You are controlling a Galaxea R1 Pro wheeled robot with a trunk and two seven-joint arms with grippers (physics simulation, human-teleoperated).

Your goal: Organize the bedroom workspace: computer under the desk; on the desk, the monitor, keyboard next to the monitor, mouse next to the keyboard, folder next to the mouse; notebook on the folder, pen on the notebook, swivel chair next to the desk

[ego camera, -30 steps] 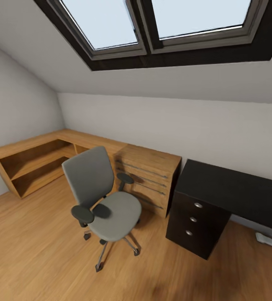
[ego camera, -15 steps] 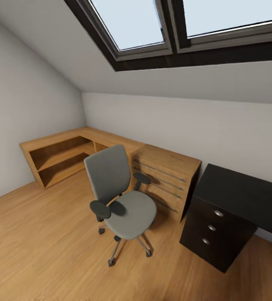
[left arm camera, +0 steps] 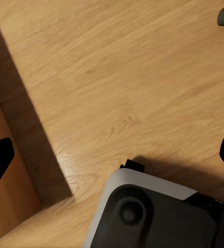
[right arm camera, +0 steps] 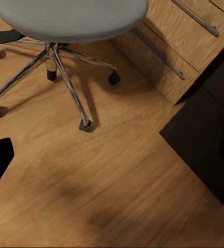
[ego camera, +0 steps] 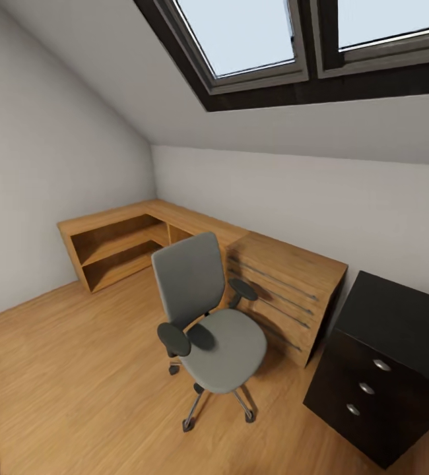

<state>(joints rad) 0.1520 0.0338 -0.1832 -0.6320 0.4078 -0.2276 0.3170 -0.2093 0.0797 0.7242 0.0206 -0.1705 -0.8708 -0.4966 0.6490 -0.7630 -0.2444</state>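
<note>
**Chair and desk end sighted; grippers unloaded**

Head view: swivel chair [ego camera: 208, 323] stands on the wood floor [ego camera: 76, 369] near frame centre, backrest at 11 o'clock of the seat, chrome star base at 6 o'clock. Seat pad looks bare; no blue folder seen on it. Low light-wood cabinet [ego camera: 287, 297] is just behind the chair at 2 o'clock, and an open wood shelf unit [ego camera: 119, 247] is at 10 o'clock. The desk [ego camera: 399, 323] shows its black top and three-knob drawer unit at 4 o'clock, near the chair but apart from it.

Right wrist view: right gripper [right arm camera: 112, 155] has dark fingertips at opposite frame edges, spread wide, nothing between them; below are the chair's castors and the desk's drawer corner. Left wrist view: left gripper [left arm camera: 112, 155] is likewise splayed and empty over the floor and the robot's base [left arm camera: 158, 217].

Handling judgement: the chair should roll freely on its castors but may swivel if pushed off-centre. Best purchase looks like the backrest edge or an armrest, pushing low and steadily.
</note>
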